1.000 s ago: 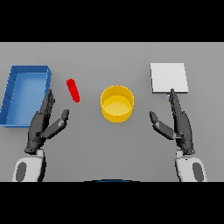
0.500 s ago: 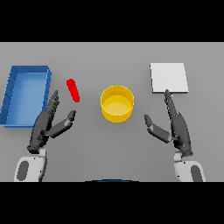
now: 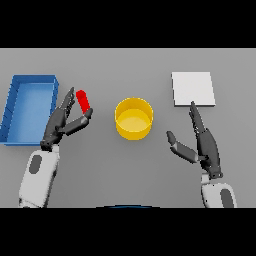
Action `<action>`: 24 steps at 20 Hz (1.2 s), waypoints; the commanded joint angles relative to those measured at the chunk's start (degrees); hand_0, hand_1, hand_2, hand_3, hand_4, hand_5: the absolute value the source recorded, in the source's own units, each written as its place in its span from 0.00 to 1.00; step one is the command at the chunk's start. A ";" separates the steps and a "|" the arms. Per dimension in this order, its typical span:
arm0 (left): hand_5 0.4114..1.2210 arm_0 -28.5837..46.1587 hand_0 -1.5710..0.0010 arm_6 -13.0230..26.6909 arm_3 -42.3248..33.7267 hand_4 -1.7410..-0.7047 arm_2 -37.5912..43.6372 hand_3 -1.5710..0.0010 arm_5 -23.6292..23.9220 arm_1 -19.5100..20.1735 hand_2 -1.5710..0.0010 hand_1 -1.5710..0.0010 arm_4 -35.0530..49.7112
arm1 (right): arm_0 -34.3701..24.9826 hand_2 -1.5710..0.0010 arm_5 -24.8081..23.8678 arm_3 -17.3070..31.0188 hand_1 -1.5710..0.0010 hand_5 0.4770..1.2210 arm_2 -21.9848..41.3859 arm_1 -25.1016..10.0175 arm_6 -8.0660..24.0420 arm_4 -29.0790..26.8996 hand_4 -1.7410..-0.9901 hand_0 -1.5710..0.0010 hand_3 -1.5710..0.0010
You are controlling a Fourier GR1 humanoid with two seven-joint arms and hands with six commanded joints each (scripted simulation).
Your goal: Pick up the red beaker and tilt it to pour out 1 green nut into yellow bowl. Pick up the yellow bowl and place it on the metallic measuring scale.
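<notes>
Nothing in the task had been completed, by the look of it. The beaker (image 3: 83, 101) lay on the bench (image 3: 150, 170), not yet lifted, between the blue tray (image 3: 30, 107) and the bowl (image 3: 133, 118). The left robot hand (image 3: 62, 122) was at the beaker with fingers spread wide, thumb just under its lower end, not closed on it. The beaker's long axis ran nearly away from the robot, its far end leaning slightly left. The right robot hand (image 3: 200, 142) hovered open below the scale (image 3: 193, 88). Pouring and moving the bowl remained.
</notes>
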 commanded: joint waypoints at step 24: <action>0.78 -19.36 0.42 -12.57 29.28 0.18 6.77 0.37 10.33 -4.13 0.37 0.40 -2.86 | 0.45 1.00 0.32 -0.93 1.00 0.23 -0.94 -0.33 1.98 -1.37 0.67 1.00 1.00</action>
